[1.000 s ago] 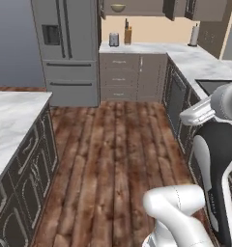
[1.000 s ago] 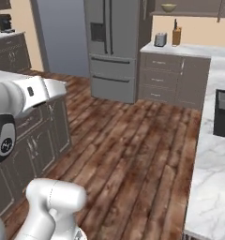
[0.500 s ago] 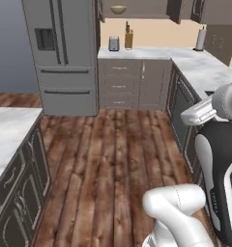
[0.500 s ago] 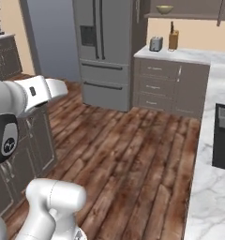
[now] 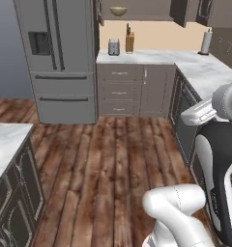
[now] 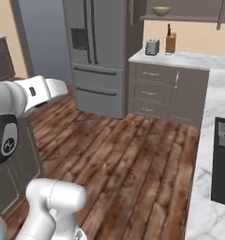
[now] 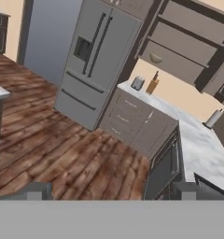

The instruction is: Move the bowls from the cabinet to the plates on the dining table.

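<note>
While the arm is riding folded, the left base view is showing the olive-tan bowl (image 5: 118, 10) sitting in the open cabinet (image 5: 137, 9) above the toaster (image 5: 113, 47). From the right base view, that bowl (image 6: 161, 10) is standing well apart across the wood floor (image 6: 128, 159). Along the hand view, the gripper (image 7: 111, 190) is pointing toward it, fingers (image 7: 35, 191) spread wide, holding nothing.

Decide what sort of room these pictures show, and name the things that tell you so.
A home kitchen, rendered rather than real. A grey French-door refrigerator stands beside a marble counter over drawers, with a toaster and knife block on it, and an olive-tan bowl in the wall cabinet above.
</note>
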### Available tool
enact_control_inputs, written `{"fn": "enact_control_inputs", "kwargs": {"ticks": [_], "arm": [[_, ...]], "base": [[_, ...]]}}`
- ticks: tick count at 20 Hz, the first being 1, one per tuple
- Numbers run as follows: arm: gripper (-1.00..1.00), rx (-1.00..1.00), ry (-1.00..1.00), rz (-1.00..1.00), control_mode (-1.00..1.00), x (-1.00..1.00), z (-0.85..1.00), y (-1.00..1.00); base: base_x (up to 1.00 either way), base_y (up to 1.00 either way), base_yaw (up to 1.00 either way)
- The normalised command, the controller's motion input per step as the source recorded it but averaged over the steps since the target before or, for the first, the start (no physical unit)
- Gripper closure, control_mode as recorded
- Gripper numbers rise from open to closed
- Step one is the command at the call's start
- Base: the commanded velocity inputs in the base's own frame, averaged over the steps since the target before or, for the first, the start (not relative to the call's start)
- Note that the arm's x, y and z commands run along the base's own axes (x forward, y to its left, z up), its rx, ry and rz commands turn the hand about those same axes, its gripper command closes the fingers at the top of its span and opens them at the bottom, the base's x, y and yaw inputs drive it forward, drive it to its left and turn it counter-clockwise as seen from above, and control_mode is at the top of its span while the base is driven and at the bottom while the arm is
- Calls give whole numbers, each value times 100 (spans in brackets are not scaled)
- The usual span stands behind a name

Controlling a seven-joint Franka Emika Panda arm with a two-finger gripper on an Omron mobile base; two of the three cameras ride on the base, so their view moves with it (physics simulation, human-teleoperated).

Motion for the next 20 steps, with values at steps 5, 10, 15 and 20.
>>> {"fn": "enact_control_inputs", "kwargs": {"ticks": [5,10,15,20], "arm": [[-100,0,0,0,100,0,0,0],[-100,0,0,0,100,0,0,0],[-100,0,0,0,100,0,0,0],[-100,0,0,0,100,0,0,0]], "base": [[84,0,0],[85,0,0],[77,0,0],[77,-1,0]]}}
